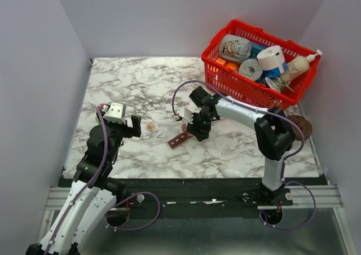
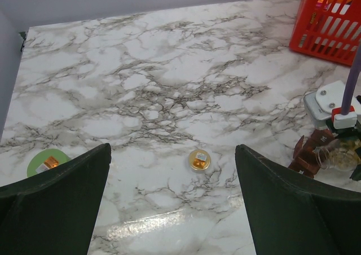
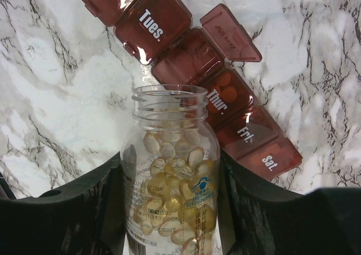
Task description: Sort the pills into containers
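Note:
My right gripper (image 3: 169, 165) is shut on a clear, uncapped bottle (image 3: 172, 170) full of pale yellow-tan pills (image 3: 169, 153). It holds the bottle's mouth just over the dark red-brown container strip (image 3: 152, 23), which lies diagonally below. The lids read Tues., Thur., Fri. and Sat. One lid (image 3: 231, 34) stands open between Tues. and Thur. Orange bits show through the Thur. compartment (image 3: 224, 90). In the top view the right gripper (image 1: 196, 131) is at the strip (image 1: 179, 139). My left gripper (image 2: 173, 153) is open and empty above the table. It also shows in the top view (image 1: 135, 126).
A small gold round disc (image 2: 199, 159) lies on the marble ahead of the left gripper, and shows in the top view (image 1: 150, 127). A green cap (image 2: 44, 163) lies half hidden behind the left finger. A red basket (image 1: 225, 80) of items stands at the back right.

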Controlling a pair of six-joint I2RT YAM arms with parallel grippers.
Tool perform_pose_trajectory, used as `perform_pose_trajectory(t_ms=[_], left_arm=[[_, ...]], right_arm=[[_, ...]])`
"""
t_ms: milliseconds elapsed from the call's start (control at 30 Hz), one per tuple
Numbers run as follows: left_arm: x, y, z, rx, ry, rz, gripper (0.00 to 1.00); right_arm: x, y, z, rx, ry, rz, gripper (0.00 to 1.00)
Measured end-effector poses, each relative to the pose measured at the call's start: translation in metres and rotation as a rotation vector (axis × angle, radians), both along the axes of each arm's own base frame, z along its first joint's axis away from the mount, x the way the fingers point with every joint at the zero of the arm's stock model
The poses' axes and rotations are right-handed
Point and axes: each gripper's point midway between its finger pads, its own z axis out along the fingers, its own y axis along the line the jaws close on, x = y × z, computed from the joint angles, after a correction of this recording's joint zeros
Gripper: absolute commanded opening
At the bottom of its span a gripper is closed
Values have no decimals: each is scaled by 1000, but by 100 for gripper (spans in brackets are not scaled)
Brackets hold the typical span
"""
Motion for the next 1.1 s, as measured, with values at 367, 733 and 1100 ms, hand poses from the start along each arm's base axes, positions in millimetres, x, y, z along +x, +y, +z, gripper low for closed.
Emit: perform_pose_trajectory(t_ms=[367, 733, 1100], left_arm=[[-1, 0, 1, -2, -4, 0, 99], [-1, 0, 2, -4, -9, 0, 99], [-2, 1, 3, -4, -11, 0, 99]], right_arm=[[-2, -1, -2, -50, -12, -8, 9], [-1, 3, 3, -78, -38, -8, 9], [2, 2, 0, -109, -42, -23, 9]])
